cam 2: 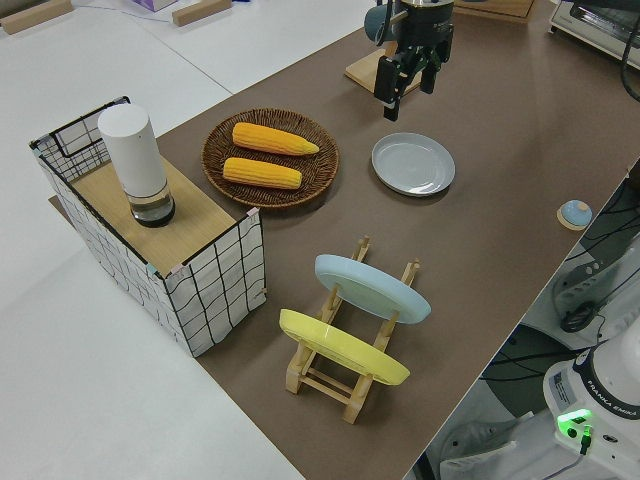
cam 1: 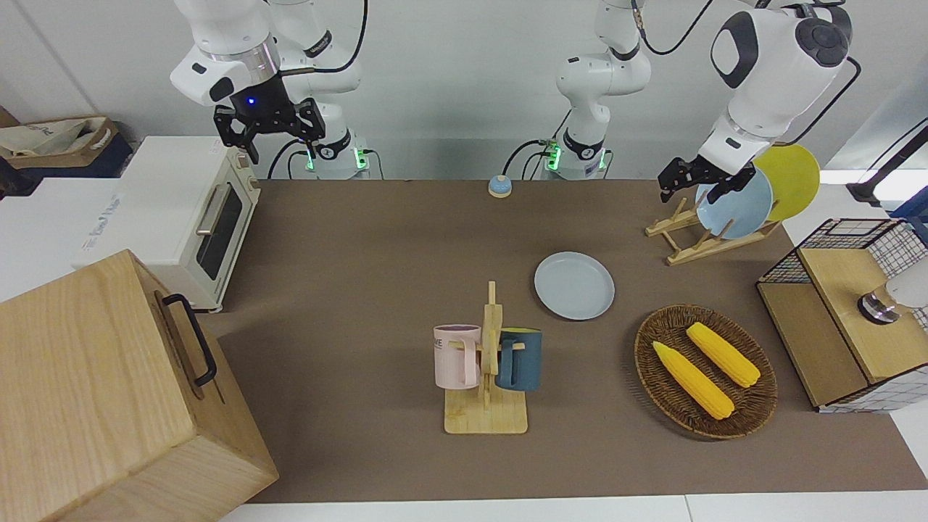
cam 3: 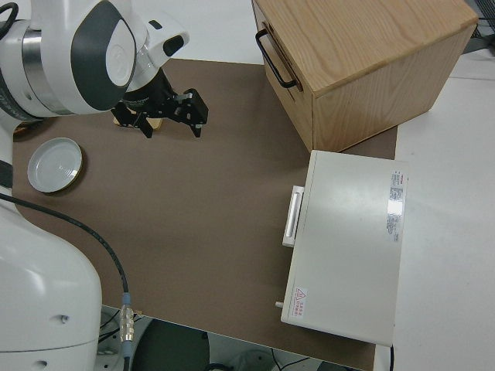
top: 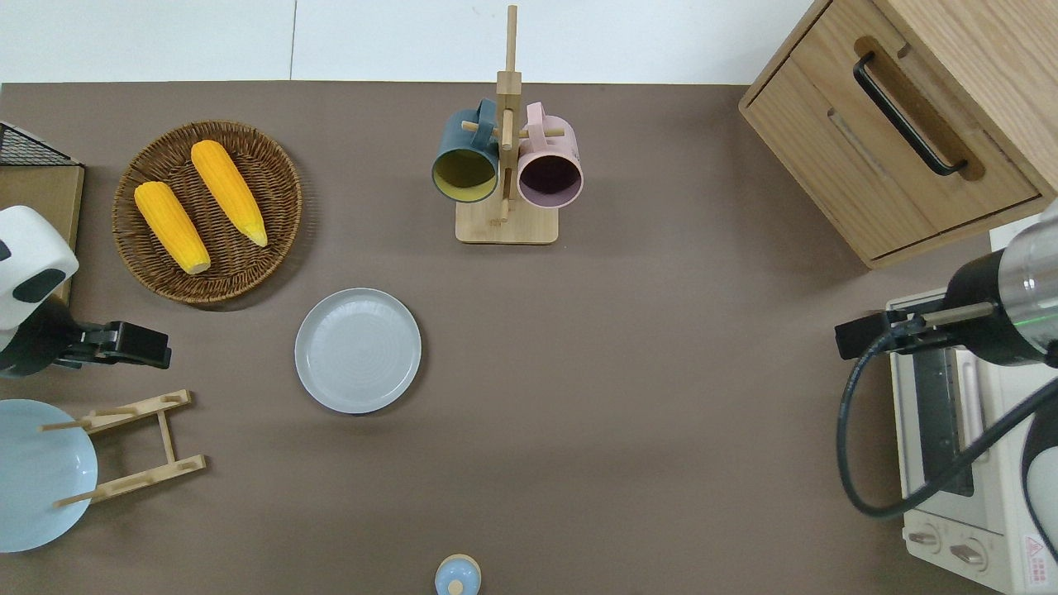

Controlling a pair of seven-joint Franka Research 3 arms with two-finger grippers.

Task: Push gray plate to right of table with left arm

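The gray plate [cam 1: 574,285] lies flat on the brown table [cam 1: 362,275], between the mug rack and the robots; it also shows in the overhead view [top: 358,349] and the left side view [cam 2: 413,164]. My left gripper [cam 1: 689,194] is open and empty, up in the air. In the overhead view the left gripper [top: 165,351] is over the table between the dish rack and the wicker basket, apart from the plate, toward the left arm's end. The left side view shows its fingers [cam 2: 387,95] spread. My right arm is parked with its gripper [cam 1: 279,148] open.
A mug rack [top: 506,165] holds a blue and a pink mug. A wicker basket [top: 207,211] holds two corn cobs. A dish rack [cam 1: 696,239] holds a sky-blue plate [cam 1: 736,206] and a yellow plate [cam 1: 794,177]. A wooden cabinet [cam 1: 109,391], a toaster oven [cam 1: 188,210] and a wire shelf [cam 1: 848,312] stand at the table's ends.
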